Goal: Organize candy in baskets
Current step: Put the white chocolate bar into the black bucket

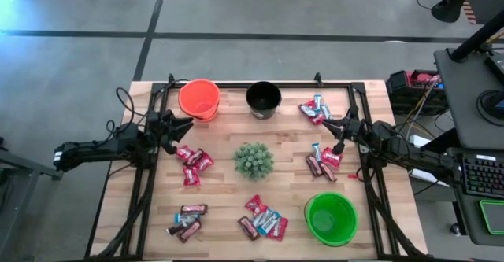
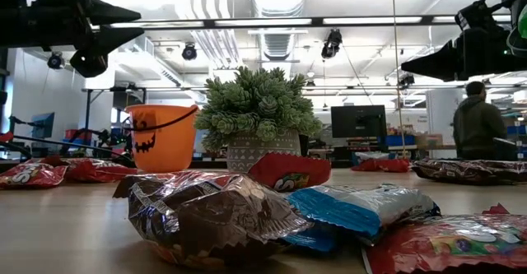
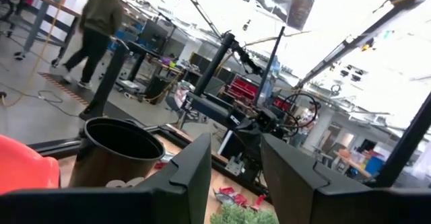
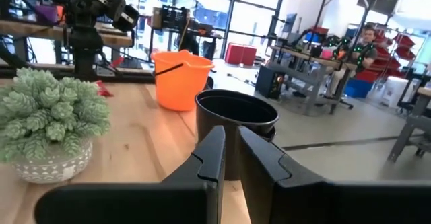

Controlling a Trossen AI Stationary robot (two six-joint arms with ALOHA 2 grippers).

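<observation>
Three baskets stand on the wooden table: an orange one (image 1: 198, 98) and a black one (image 1: 263, 99) at the far edge, and a green one (image 1: 331, 218) near the front right. Candy lies in several small piles, among them one left of centre (image 1: 193, 164), one at the front (image 1: 264, 219) and one at the right (image 1: 323, 161). My left gripper (image 1: 187, 127) hovers open above the table's left side, close to the orange basket, with nothing between its fingers (image 3: 195, 170). My right gripper (image 1: 340, 142) hangs shut and empty over the right-hand candy pile.
A spiky green plant (image 1: 253, 160) in a pot stands at the table's middle. More candy lies at the far right (image 1: 315, 108) and front left (image 1: 189, 221). A black frame (image 1: 236, 83) runs round the table. A person (image 2: 478, 122) stands in the room behind.
</observation>
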